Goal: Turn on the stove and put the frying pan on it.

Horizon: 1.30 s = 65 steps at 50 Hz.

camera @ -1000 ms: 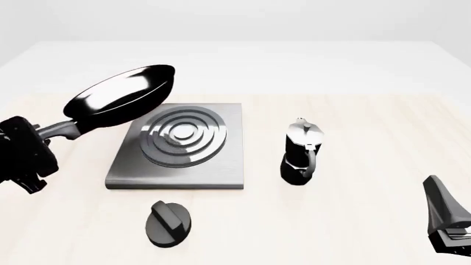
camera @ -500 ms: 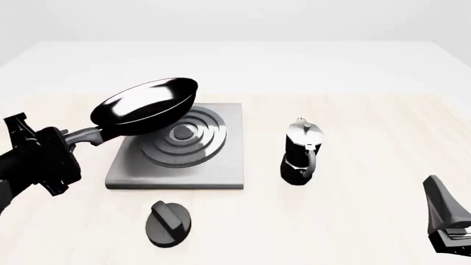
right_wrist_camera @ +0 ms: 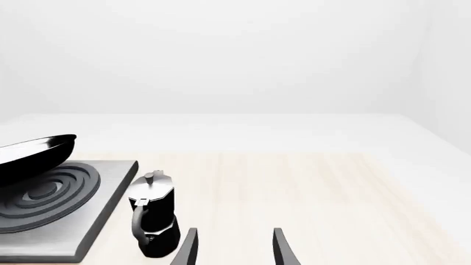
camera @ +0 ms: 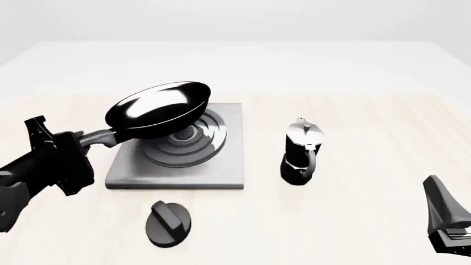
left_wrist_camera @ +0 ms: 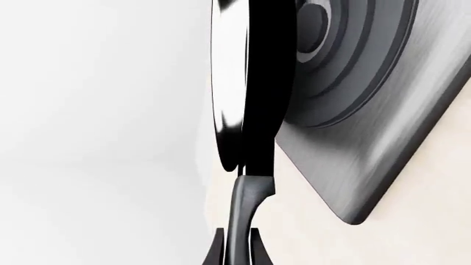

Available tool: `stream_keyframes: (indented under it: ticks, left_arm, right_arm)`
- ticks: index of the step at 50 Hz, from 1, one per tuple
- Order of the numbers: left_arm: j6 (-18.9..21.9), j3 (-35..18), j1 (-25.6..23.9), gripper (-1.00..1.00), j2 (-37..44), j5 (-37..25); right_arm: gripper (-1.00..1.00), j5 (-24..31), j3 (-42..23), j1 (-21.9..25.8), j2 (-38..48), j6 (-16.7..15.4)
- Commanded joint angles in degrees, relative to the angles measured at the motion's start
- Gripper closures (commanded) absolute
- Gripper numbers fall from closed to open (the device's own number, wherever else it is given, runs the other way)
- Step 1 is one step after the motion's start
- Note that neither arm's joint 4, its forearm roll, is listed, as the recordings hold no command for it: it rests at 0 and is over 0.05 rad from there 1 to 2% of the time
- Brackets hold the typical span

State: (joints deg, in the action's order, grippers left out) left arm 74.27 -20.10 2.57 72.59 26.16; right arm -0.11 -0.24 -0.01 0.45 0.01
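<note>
The frying pan (camera: pixel 160 109) has moved to the right since a moment ago. Before, it hung off to the left of the stove (camera: pixel 178 148). Now it is up in the air over the back left part of the rings, and the left arm has come in with it.

From the front, the left gripper (camera: pixel 83 144) holds the end of the pan's long handle. The pan is tipped a little and does not touch the stove. The round black knob (camera: pixel 169 222) sits on the table (camera: pixel 353 110) just in front of the stove. It is apart from the stove. The moka pot (camera: pixel 301 150) stands upright to the right of the stove, near it but not touching. The right gripper (camera: pixel 450 221) is low at the right edge, well apart from everything.

In the left wrist view, the two fingers (left_wrist_camera: pixel 215 253) are pressed on the handle, one on each side. The frying pan (left_wrist_camera: pixel 254 83) is seen edge on, with a gap between it and the stove (left_wrist_camera: pixel 368 110) with its grey rings.

In the right wrist view, the right gripper (right_wrist_camera: pixel 234 247) has its jaws apart with nothing between them. The moka pot (right_wrist_camera: pixel 153 214) is just ahead. To the left of it lies the stove (right_wrist_camera: pixel 63 212), and the frying pan (right_wrist_camera: pixel 33 157) floats above it.
</note>
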Motion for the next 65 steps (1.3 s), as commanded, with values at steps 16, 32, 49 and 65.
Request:
stream_keyframes:
  ticks: [16,32,49,65]
  left_arm:
    - [1.0,-0.3,-2.8,1.0,2.7,4.3]
    - [2.7,1.2,-3.1,1.0,6.2,8.8]
    - [2.9,1.2,-5.1,1.0,8.0,10.7]
    - [1.9,1.6,-6.0,1.0,8.8,11.2]
  right_arm:
    - [-1.0,0.0,0.0,0.0,0.0,0.0]
    - [-1.0,0.0,0.0,0.0,0.0,0.0]
    - [-1.0,0.0,0.0,0.0,0.0,0.0]
    - [-1.0,0.0,0.0,0.0,0.0,0.0]
